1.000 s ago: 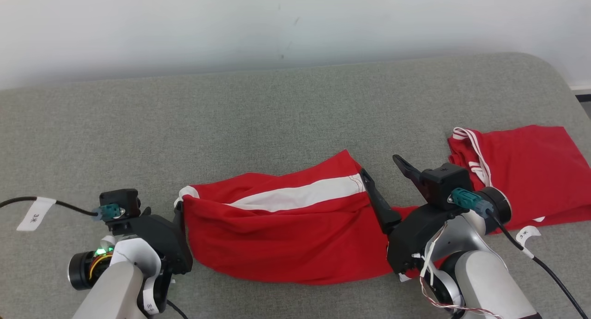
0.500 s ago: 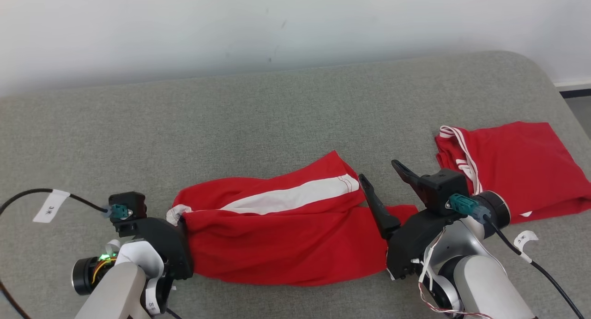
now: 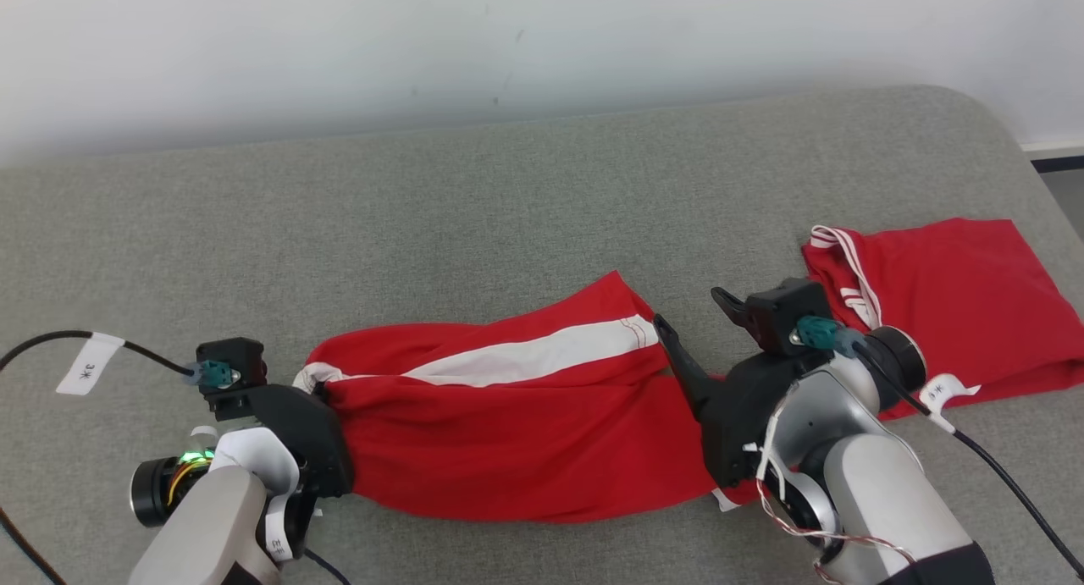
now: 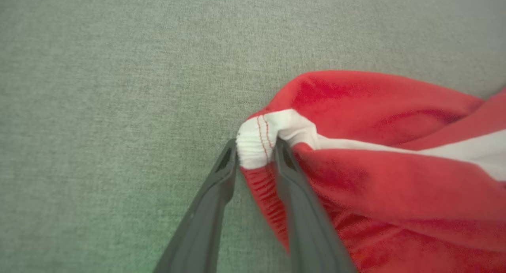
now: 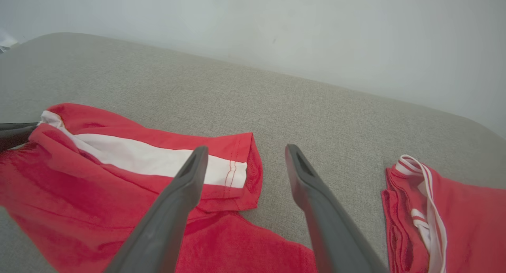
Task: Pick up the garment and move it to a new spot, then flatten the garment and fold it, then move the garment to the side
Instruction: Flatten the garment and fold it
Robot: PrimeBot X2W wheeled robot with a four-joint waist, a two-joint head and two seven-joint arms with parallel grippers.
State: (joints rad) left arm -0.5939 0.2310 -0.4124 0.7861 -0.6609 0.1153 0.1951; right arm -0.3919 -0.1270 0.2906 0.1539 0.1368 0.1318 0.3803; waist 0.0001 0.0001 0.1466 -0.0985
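A red garment (image 3: 525, 433) with a white side stripe lies rumpled and stretched left to right on the grey padded surface (image 3: 423, 229). My left gripper (image 4: 256, 146) is at its left end, shut on the bunched white corner of the garment (image 4: 375, 178); in the head view the left gripper (image 3: 318, 390) has its fingers buried in the cloth. My right gripper (image 3: 686, 307) hovers open over the garment's right end, with nothing between its fingers (image 5: 189, 174). The stripe's hemmed end on the garment (image 5: 99, 174) lies just left of that gap.
A second red piece (image 3: 940, 306) with white trim lies folded at the far right, close behind the right wrist, and appears as the red piece (image 5: 454, 221) at the right wrist view's lower right. A pale wall runs behind the surface. Labelled black cables trail from both wrists.
My left gripper has closed its fingers onto the garment's white corner. The garment's left end has been drawn a little leftward. The right gripper stays open and has barely moved.
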